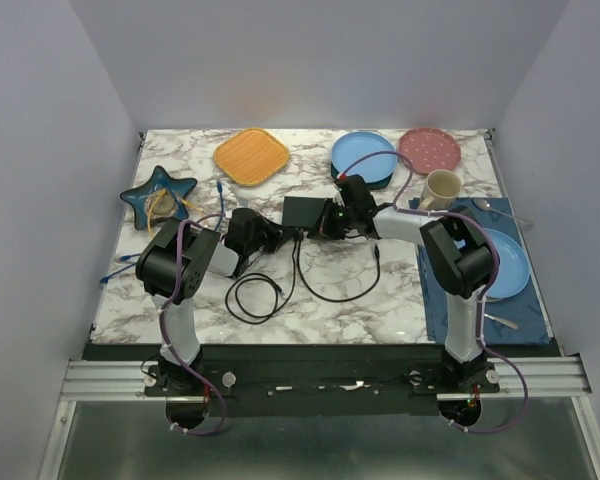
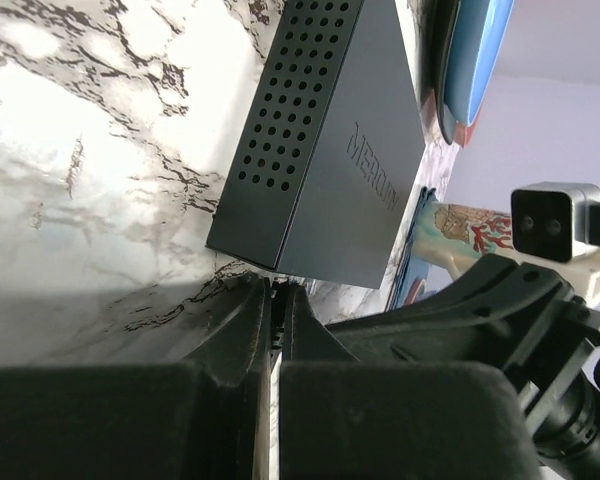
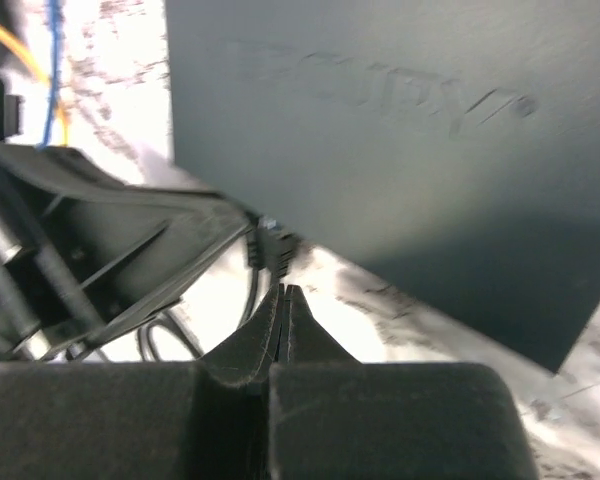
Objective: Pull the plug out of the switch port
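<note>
Matte-black switch (image 1: 302,210) lies flat mid-surface (image 1: 400,310), at 12 o'clock from the arm bases. Left pincer (image 2: 277,292) sits at the switch's 8 o'clock corner, jaws pressed nearly together by the plug (image 3: 273,248); can't tell if the plug is pinched. Right pincer (image 3: 283,295) at the switch's 4 o'clock, fully closed, holding nothing, tips just beside the plug.

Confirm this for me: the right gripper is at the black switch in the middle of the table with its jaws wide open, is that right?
Not quite. The right gripper is at the black switch in the middle of the table, but its jaws are shut, the fingertips pressed together with nothing visible between them. The right wrist view shows this.
</note>
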Robot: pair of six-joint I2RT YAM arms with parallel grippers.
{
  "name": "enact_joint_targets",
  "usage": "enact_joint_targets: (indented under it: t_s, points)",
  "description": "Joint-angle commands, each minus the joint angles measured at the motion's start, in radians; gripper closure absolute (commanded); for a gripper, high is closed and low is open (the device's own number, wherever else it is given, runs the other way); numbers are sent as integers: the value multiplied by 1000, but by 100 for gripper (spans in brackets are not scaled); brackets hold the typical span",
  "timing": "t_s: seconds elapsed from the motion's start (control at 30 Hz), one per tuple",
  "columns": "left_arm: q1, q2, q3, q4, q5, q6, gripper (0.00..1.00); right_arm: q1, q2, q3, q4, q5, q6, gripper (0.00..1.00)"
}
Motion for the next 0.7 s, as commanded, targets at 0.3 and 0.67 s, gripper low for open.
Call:
enact_joint_targets:
  t_s: [0.3,0.67]
  points:
    - [-5,34,-66,-155,-21,48,100,-1,133,205,-198,98,-46,99]
    - [-8,-49,-127,-199,-18,85,100,-1,139,227,-199,103,-45,99]
